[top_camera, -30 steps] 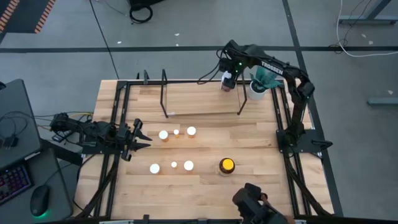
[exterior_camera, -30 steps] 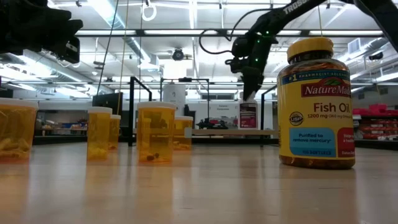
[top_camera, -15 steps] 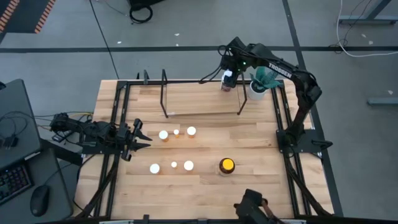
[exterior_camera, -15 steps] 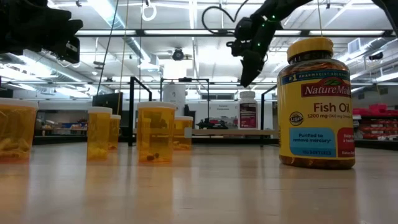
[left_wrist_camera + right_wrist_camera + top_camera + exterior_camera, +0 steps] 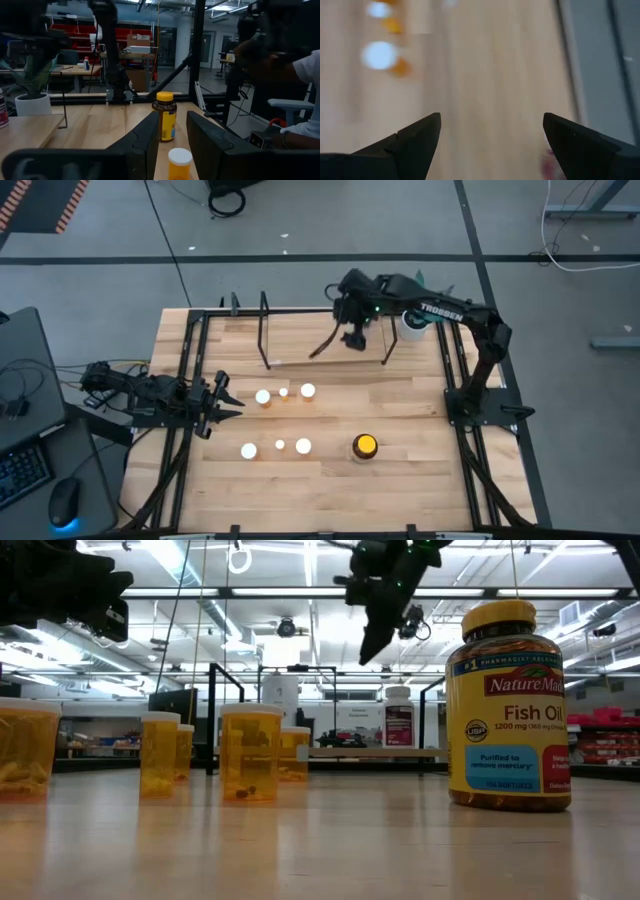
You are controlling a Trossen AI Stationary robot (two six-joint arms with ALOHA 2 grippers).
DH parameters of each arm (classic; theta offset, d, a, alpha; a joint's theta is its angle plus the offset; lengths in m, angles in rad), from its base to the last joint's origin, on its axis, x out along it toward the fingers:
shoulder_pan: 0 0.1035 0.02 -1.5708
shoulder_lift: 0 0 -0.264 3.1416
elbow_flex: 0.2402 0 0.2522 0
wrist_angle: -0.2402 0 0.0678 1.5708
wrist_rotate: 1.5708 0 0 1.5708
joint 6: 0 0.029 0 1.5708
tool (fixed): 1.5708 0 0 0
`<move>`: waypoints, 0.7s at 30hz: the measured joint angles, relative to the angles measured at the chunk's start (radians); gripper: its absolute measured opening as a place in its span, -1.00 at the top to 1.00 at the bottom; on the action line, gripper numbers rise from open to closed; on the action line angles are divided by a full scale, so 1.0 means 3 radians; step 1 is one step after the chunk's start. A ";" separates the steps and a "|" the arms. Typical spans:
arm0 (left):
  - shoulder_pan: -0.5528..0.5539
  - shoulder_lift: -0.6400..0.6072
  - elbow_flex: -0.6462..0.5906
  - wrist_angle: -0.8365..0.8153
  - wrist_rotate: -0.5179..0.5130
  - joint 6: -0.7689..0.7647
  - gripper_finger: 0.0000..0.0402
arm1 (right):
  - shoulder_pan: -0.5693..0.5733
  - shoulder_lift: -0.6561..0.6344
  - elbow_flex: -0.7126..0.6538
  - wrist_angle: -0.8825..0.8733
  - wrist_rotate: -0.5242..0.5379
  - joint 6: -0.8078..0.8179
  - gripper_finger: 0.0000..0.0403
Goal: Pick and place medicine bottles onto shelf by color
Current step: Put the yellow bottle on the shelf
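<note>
the amber bottle with the yellow lid [image 5: 365, 446] stands upright at the near right of the table, the six orange bottles [image 5: 283, 392] in two rows left of it. the left gripper [image 5: 222, 407], nearly shut and empty, hovers just beside those rows, so it seems the nearer arm. farther off, the right gripper [image 5: 352, 337] hangs wide open and empty over the shelf [image 5: 300, 340], where the white bottle [image 5: 398, 726] probably stands.

Wooden table [image 5: 320, 480] with bottles [image 5: 283, 392], shelf [image 5: 320, 345]
</note>
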 joint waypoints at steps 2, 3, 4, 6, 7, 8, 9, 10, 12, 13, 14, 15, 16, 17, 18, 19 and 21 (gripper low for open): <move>0.0001 -0.0001 -0.0001 0.0000 0.0000 -0.0001 0.47 | 0.0157 0.0003 -0.0007 -0.0072 -0.0132 0.0104 -0.79; 0.0000 0.0000 -0.0001 0.0000 -0.0001 -0.0001 0.47 | 0.0249 0.0004 -0.0007 -0.0104 -0.0194 0.0166 -0.79; 0.0001 0.0000 -0.0001 0.0000 -0.0001 0.0000 0.47 | 0.0339 0.0004 -0.0007 -0.0131 -0.0235 0.0230 -0.79; 0.0000 -0.0001 0.0000 0.0000 -0.0001 -0.0001 0.47 | 0.0531 0.0004 -0.0008 -0.0161 -0.0244 0.0368 -0.79; 0.0000 -0.0001 -0.0001 0.0000 0.0000 -0.0001 0.47 | 0.0636 0.0004 -0.0008 -0.0163 -0.0238 0.0438 -0.79; 0.0001 -0.0001 0.0000 0.0000 0.0000 0.0000 0.47 | 0.0735 0.0004 -0.0008 -0.0163 -0.0239 0.0517 -0.79; 0.0000 -0.0001 -0.0001 0.0000 -0.0001 0.0000 0.47 | 0.0833 0.0004 -0.0008 -0.0163 -0.0240 0.0609 -0.79; 0.0001 0.0000 0.0000 0.0000 0.0000 -0.0001 0.47 | 0.0929 0.0004 -0.0008 -0.0163 -0.0240 0.0707 -0.79; 0.0001 -0.0001 0.0000 0.0000 0.0000 0.0000 0.47 | 0.1119 0.0004 -0.0008 -0.0166 -0.0218 0.0887 -0.79; 0.0001 -0.0001 -0.0001 0.0000 -0.0001 0.0000 0.47 | 0.1216 0.0004 -0.0008 -0.0164 -0.0160 0.0975 -0.79; 0.0001 -0.0001 0.0000 0.0000 0.0000 -0.0001 0.47 | 0.1315 0.0004 -0.0009 -0.0164 -0.0064 0.1064 -0.79; 0.0000 -0.0001 0.0000 0.0000 -0.0001 -0.0001 0.47 | 0.1412 0.0004 -0.0010 -0.0165 0.0040 0.1146 -0.79; 0.0000 -0.0001 0.0000 0.0000 -0.0001 0.0000 0.47 | 0.1509 0.0004 -0.0011 -0.0176 0.0134 0.1220 -0.79; 0.0001 -0.0001 -0.0001 0.0000 -0.0001 0.0000 0.47 | 0.1606 0.0004 -0.0011 -0.0190 0.0228 0.1295 -0.79; 0.0001 -0.0001 -0.0001 0.0000 -0.0001 -0.0001 0.47 | 0.1704 0.0004 -0.0011 -0.0203 0.0305 0.1371 -0.79; 0.0000 0.0000 -0.0001 0.0000 0.0000 0.0000 0.47 | 0.1795 0.0004 -0.0011 -0.0215 0.0377 0.1448 -0.79; 0.0000 -0.0001 0.0000 0.0000 -0.0001 -0.0001 0.47 | 0.1979 0.0004 -0.0013 -0.0232 0.0501 0.1598 -0.79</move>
